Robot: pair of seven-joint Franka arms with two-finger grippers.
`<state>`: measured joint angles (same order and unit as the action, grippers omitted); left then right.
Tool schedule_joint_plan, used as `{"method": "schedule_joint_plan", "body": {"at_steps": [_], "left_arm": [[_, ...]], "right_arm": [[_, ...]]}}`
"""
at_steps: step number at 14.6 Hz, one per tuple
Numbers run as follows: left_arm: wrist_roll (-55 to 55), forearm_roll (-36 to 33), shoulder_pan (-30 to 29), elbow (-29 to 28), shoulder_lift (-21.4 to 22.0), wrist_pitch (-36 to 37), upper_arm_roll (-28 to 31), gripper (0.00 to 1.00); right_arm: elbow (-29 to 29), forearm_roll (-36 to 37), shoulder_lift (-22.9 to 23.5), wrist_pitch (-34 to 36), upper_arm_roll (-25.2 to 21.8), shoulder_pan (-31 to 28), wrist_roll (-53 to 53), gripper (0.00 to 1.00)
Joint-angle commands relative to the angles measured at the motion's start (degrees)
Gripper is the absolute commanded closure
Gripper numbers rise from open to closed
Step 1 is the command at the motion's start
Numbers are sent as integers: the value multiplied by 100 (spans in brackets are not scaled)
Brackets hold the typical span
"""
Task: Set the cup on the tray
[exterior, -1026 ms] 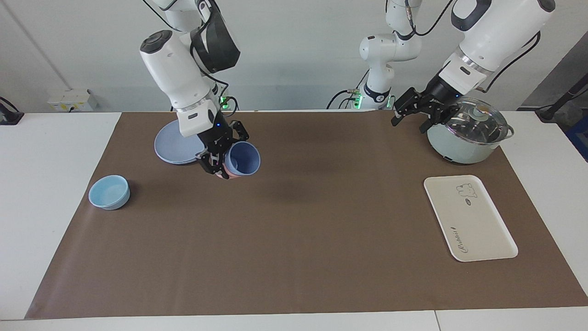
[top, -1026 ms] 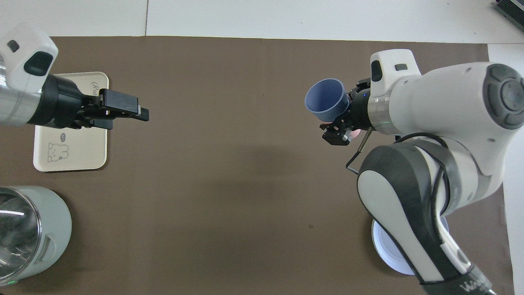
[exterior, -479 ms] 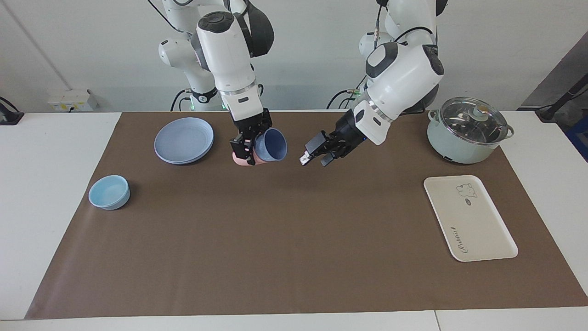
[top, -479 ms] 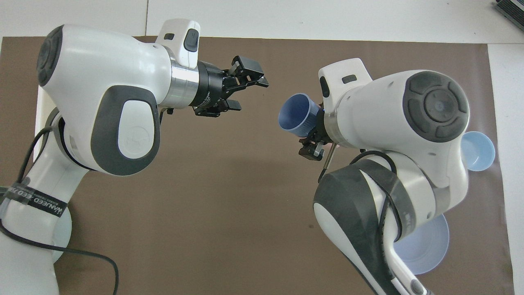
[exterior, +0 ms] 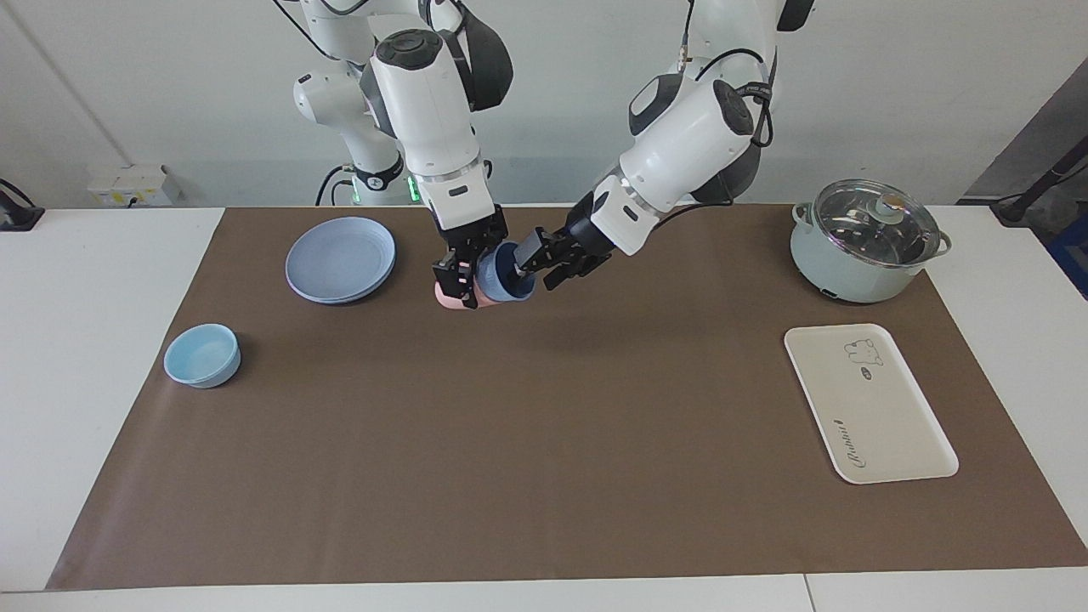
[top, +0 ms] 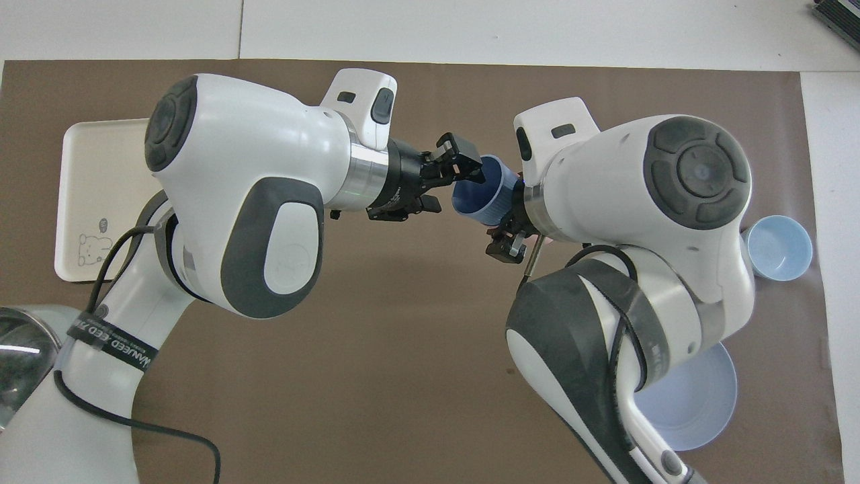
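Handover is caught in mid-air, in the upper middle of the facing frame. The right gripper (exterior: 459,276) is closed on a pink tumbler (exterior: 446,297), held tilted on its side over the brown mat (exterior: 544,442). The periwinkle cup (exterior: 503,276) is seated inside that tumbler, with its mouth turned toward the left gripper (exterior: 535,255). The left gripper is set at the cup's rim, and whether it is closed on the rim cannot be told. The cream tray (exterior: 867,404) is noted well apart from the cup, low in the frame at the left arm's end of the table, with nothing on it. Main risk, as judged: the two tumblers may be wedged together, so a pull on the cup could drag the pink one along or jerk it loose. If the right gripper is opened too soon, both could be dropped onto the mat. A thin, smooth rim held sideways is also likely to slip or twist in a light pinch. The glass-lidded pot (exterior: 863,242) stands just above the tray in the frame and could be clipped on the carry. Hidden or unclear: contact at the rim, how deep the cup sits, and most of the tumbler's body. In the overhead view the tumbler is almost wholly covered by the right arm, and part of the tray by the left.
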<state>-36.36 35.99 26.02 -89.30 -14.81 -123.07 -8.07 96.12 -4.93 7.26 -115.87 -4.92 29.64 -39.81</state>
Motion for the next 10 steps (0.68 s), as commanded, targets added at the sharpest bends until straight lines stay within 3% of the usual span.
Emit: {"method": "schedule_joint_plan", "body": {"at_steps": [1, 3, 10], "left_arm": [[-3, 13, 123, -263, 198, -94, 95, 76], [41, -4, 132, -246, 189, -103, 95, 100], [41, -215, -87, 350, -3, 238, 147, 100]], "right_arm": [[-146, 168, 65, 56, 8, 7, 184, 100], [-146, 168, 65, 39, 8, 7, 184, 100], [-137, 168, 73, 30, -1, -2, 184, 100]]}}
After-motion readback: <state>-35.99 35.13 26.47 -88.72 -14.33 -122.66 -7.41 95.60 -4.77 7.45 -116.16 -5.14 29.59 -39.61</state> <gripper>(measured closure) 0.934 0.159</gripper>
